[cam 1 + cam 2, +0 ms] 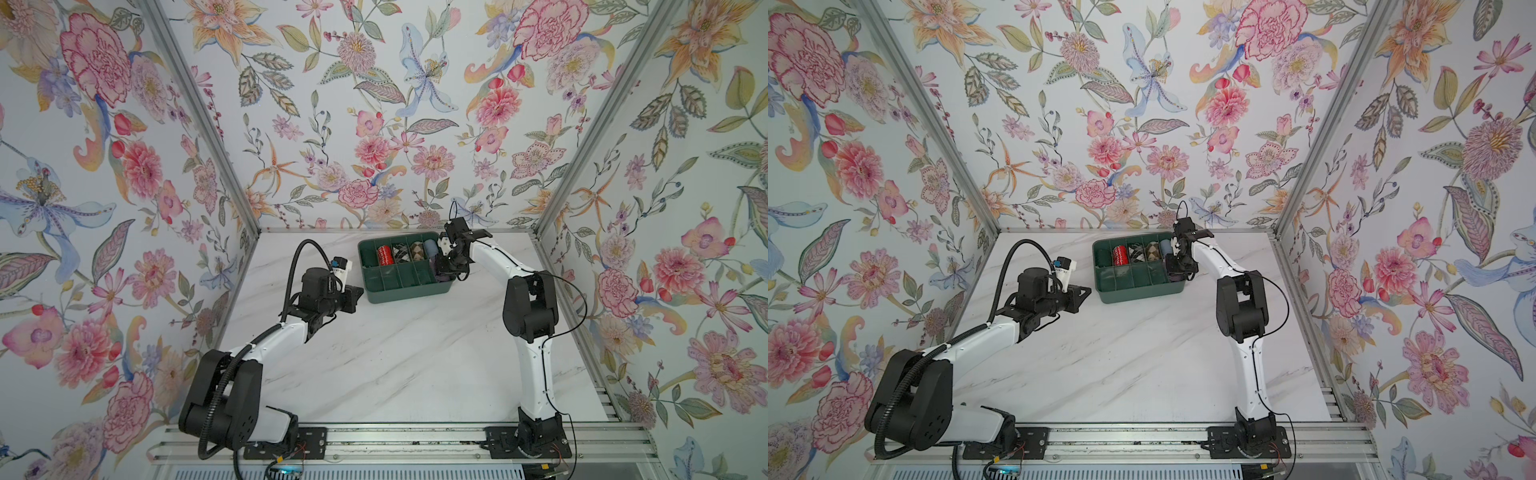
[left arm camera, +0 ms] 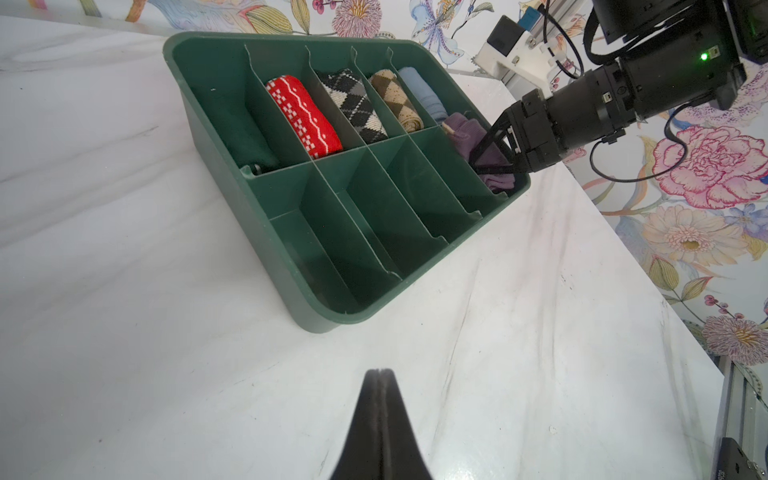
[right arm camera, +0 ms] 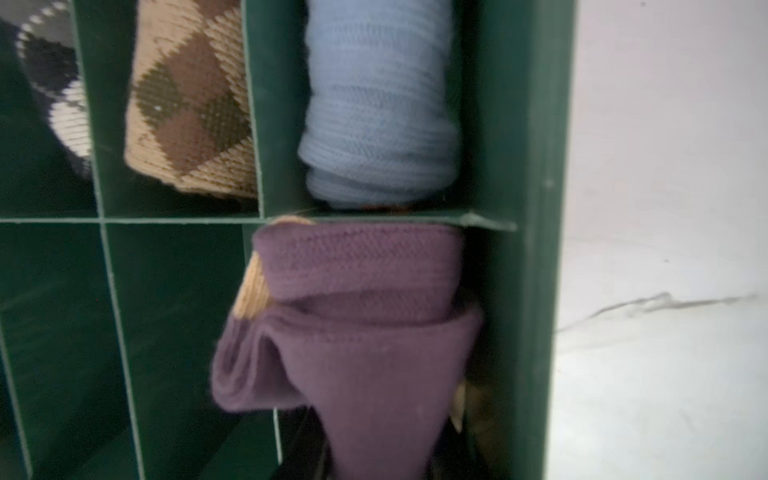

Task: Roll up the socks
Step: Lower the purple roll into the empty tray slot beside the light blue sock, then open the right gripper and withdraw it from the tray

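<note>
Top views, tray: in both top views the green tray (image 1: 399, 297) sits at the bench's (image 1: 395, 365) 12 o'clock.
Top views, right side: the socks (image 1: 444, 279) are tucked in the tray's 4 o'clock corner compartment, and the right end effector (image 1: 445, 270) is down on them.
Top views, left side: the left end effector (image 1: 1087, 292) hovers at the tray's 8 o'clock, well apart from the socks.
Left wrist: left fingertips (image 2: 376, 374) are pressed together. Across the tray, the right end effector (image 2: 490, 156) is clamped on the purple bundle.
Right wrist: the socks (image 3: 357, 332) are dusty purple, ribbed and loosely folded, with a tan patch at one edge. The light-blue roll (image 3: 378, 104) lies just across the divider.
</note>
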Available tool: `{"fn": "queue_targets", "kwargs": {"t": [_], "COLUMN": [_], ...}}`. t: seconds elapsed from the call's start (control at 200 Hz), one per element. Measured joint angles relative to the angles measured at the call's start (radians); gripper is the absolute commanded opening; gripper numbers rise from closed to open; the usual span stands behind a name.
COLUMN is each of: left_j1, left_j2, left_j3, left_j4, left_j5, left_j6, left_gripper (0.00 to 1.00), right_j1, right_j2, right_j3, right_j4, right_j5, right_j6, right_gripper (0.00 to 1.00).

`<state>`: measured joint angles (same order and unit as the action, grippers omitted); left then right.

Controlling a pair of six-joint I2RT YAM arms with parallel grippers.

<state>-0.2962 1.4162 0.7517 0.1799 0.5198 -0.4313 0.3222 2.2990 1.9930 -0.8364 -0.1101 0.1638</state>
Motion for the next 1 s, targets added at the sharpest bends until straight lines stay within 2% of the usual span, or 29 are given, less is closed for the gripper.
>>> {"fn": "queue_targets", "kwargs": {"t": [0.315,0.585,0.66,0.751,0.856,0.911,1.001], "left_j1": [0.004,0.004,0.004,0.004,0.005,0.006,0.006], "left_j2": [0.002,0.018,0.022,0.026,0.027,0.026,0.026], "left_j3": [0.002,0.002,0.002,0.002,0.002,0.002,0.002], "left_j4": [-0.024,-0.031,-0.031,-0.031,-0.031,-0.031,-0.031], "left_j5": [-0.001,-0.001,-0.001,-0.002,-0.004,-0.005,-0.008], "left_j6": [0.017,0.024,0.024,0.025,0.026,0.029,0.029], "left_gripper": [0.00,0.01,0.03,0.08,0.13,0.14,0.16], "right_j1": [0.032,0.037,0.037,0.042,0.051,0.057,0.069], "right_j2": [0.056,0.057,0.057,0.057,0.058,0.058,0.053], "right_j3": [0.057,0.056,0.056,0.057,0.063,0.069,0.085], "right_j4": [-0.078,-0.137,-0.148,-0.151,-0.158,-0.167,-0.178], "right_j5": [0.116,0.144,0.147,0.155,0.180,0.194,0.229], "right_j6": [-0.041,-0.064,-0.063,-0.063,-0.063,-0.055,-0.055], "right_gripper": [0.00,0.00,0.14,0.26,0.33,0.42,0.44]}}
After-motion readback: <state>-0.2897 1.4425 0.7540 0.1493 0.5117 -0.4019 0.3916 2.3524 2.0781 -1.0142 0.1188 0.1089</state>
